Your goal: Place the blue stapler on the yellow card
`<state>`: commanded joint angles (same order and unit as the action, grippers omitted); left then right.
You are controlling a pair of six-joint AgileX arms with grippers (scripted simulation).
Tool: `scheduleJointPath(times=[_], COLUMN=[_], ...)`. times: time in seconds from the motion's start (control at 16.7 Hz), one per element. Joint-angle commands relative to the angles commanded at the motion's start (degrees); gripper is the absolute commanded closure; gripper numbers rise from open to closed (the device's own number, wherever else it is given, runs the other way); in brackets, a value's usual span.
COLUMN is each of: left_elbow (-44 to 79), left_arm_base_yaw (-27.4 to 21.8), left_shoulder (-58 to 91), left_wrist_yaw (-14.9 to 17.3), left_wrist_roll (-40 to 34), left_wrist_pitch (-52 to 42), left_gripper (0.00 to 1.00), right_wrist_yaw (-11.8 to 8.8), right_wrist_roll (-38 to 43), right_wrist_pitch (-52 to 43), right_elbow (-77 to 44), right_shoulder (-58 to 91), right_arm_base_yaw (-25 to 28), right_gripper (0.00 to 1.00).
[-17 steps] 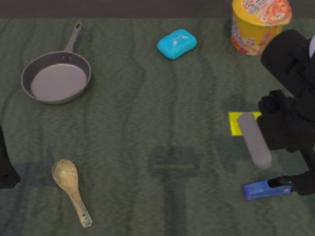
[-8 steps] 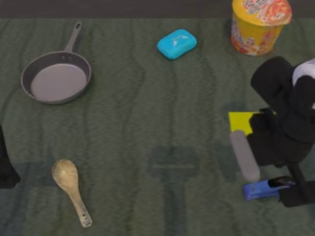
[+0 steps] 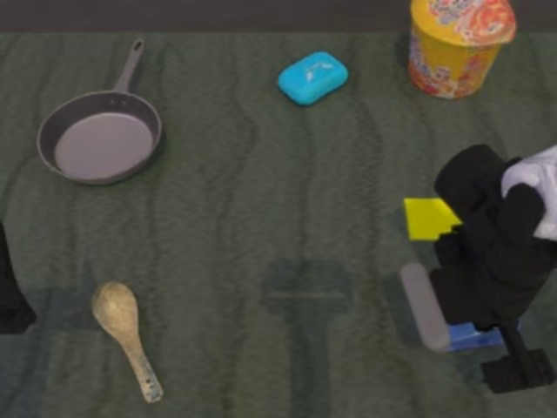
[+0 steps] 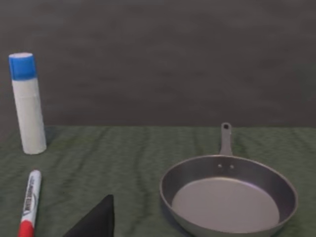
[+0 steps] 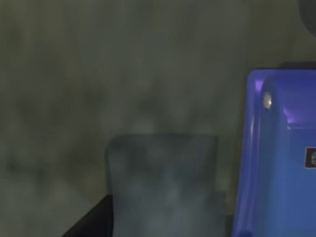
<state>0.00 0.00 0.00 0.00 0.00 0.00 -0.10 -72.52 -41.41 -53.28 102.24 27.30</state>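
The blue stapler [image 3: 474,335] lies near the table's front right, mostly hidden under my right arm. In the right wrist view the blue stapler [image 5: 281,158] fills one side, with a grey finger [image 5: 163,187] beside it and a narrow gap between them. My right gripper [image 3: 477,347] is open and low over the stapler, its grey finger [image 3: 424,306] on the stapler's left. The yellow card [image 3: 426,218] lies flat just behind, partly covered by the arm. My left gripper [image 3: 9,300] is parked at the table's left edge, open, with one black finger [image 4: 96,222] showing.
A grey frying pan [image 3: 100,139] sits at the back left, a wooden spoon [image 3: 122,326] at the front left. A cyan soap-like block [image 3: 312,77] and a yellow-orange printed cup [image 3: 457,43] stand at the back. A white bottle [image 4: 27,103] and a red marker [image 4: 29,202] show in the left wrist view.
My right arm has swung toward the table's front and dropped over the stapler, covering most of it. More of the yellow card now shows. The left arm has not moved.
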Motion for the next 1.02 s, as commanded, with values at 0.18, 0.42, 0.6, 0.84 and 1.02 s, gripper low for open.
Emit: scheduleJointPath(times=[0.18,0.42,0.6,0.84,1.02], left_elbow=[0.0,0.0,0.0,0.0,0.0], left_arm_base_yaw=[0.0,0.0,0.0,0.0,0.0], left_shoulder=[0.0,0.0,0.0,0.0,0.0], left_wrist_yaw=[0.0,0.0,0.0,0.0,0.0], left_wrist_roll=[0.0,0.0,0.0,0.0,0.0], left_wrist_pitch=[0.0,0.0,0.0,0.0,0.0], left_gripper=[0.0,0.0,0.0,0.0,0.0], right_wrist_yaw=[0.0,0.0,0.0,0.0,0.0], right_wrist_roll=[0.0,0.0,0.0,0.0,0.0], right_wrist_pitch=[0.0,0.0,0.0,0.0,0.0], right_elbow=[0.0,0.0,0.0,0.0,0.0], right_shoulder=[0.0,0.0,0.0,0.0,0.0], right_arm_base_yaw=[0.0,0.0,0.0,0.0,0.0], right_gripper=[0.15,0.45,0.68,0.98,1.0])
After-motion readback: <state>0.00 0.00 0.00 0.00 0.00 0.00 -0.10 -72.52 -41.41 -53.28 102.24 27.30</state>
